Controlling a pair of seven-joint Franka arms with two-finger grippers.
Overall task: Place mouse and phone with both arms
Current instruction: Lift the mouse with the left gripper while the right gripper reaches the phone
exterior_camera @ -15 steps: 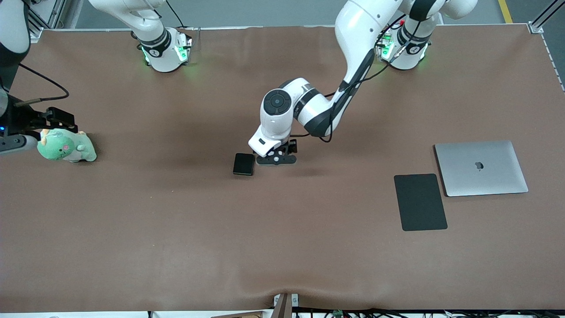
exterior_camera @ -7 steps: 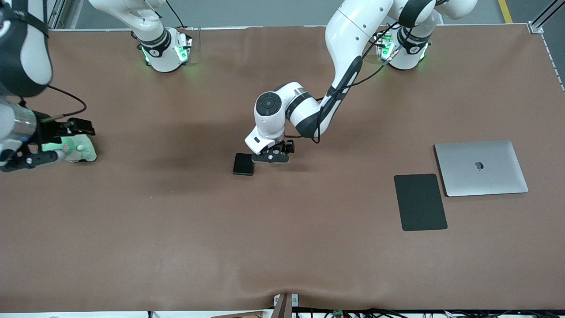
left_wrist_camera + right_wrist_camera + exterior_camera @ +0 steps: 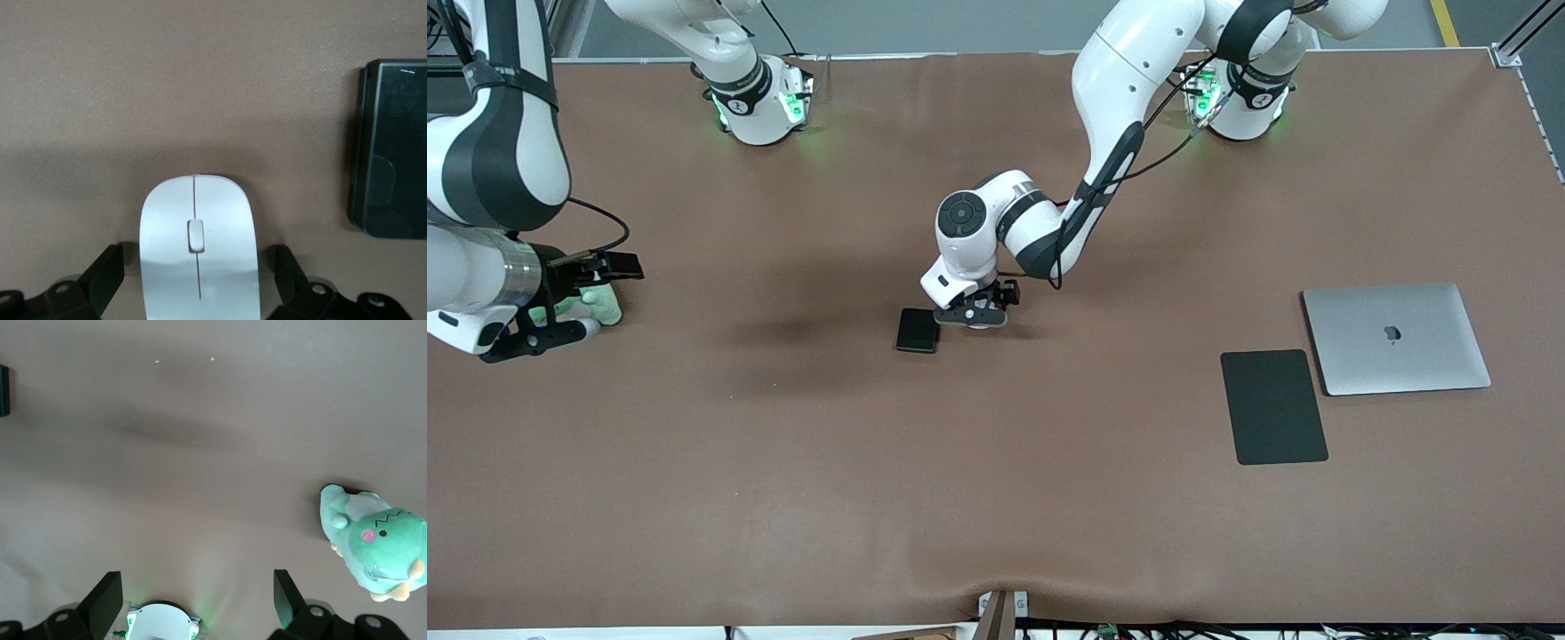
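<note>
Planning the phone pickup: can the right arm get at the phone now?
Probably yes: the phone lies uncovered on the table. The right gripper is open over the plush toy, holding nothing.

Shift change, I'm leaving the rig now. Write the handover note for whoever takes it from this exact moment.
Left gripper: open, down at mid-table, fingers either side of the mouse, not closed on it.
Right gripper: open, empty, up over the right arm's end of the table, by the green plush toy.
Phone: flat on the table right beside the mouse, untouched.
Mouse pad and closed laptop: toward the left arm's end.
Done: nothing placed.
Left: grasp and place the mouse, then the phone.
</note>
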